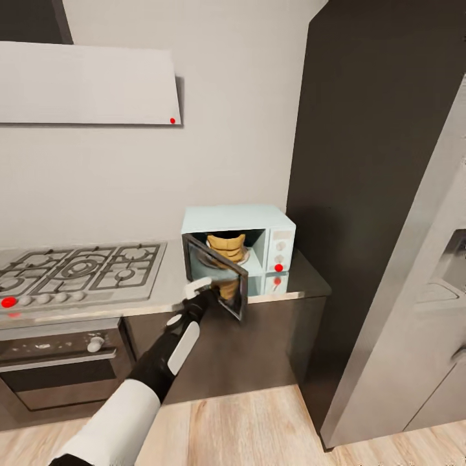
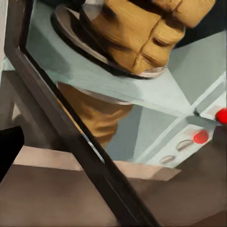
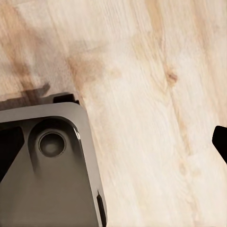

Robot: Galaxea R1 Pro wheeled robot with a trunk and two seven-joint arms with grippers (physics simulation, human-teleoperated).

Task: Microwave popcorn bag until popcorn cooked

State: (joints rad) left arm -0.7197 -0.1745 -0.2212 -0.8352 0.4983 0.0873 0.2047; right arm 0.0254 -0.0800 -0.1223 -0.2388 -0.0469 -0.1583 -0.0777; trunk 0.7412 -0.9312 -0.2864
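The pale mint-blue microwave (image 1: 259, 226) stands on the grey countertop (image 1: 307, 277), its dark glass door (image 1: 219, 277) swung partly open. Inside it, the tan popcorn bag (image 1: 226, 246) sits upright on the round turntable plate (image 2: 71, 35). In the left wrist view the bag (image 2: 142, 33) shows close up, behind the door's dark frame (image 2: 71, 132). My left gripper (image 1: 206, 294) is at the door's outer edge, open, with one black fingertip (image 2: 8, 147) showing and nothing held. My right gripper (image 3: 113, 146) hangs open over the wooden floor.
A gas hob (image 1: 77, 268) lies left of the microwave, over a dark built-in oven (image 1: 58, 362). A tall dark cabinet (image 1: 369, 129) and a steel fridge (image 1: 401, 310) close off the right side. The robot's grey base (image 3: 52, 170) shows over the floor.
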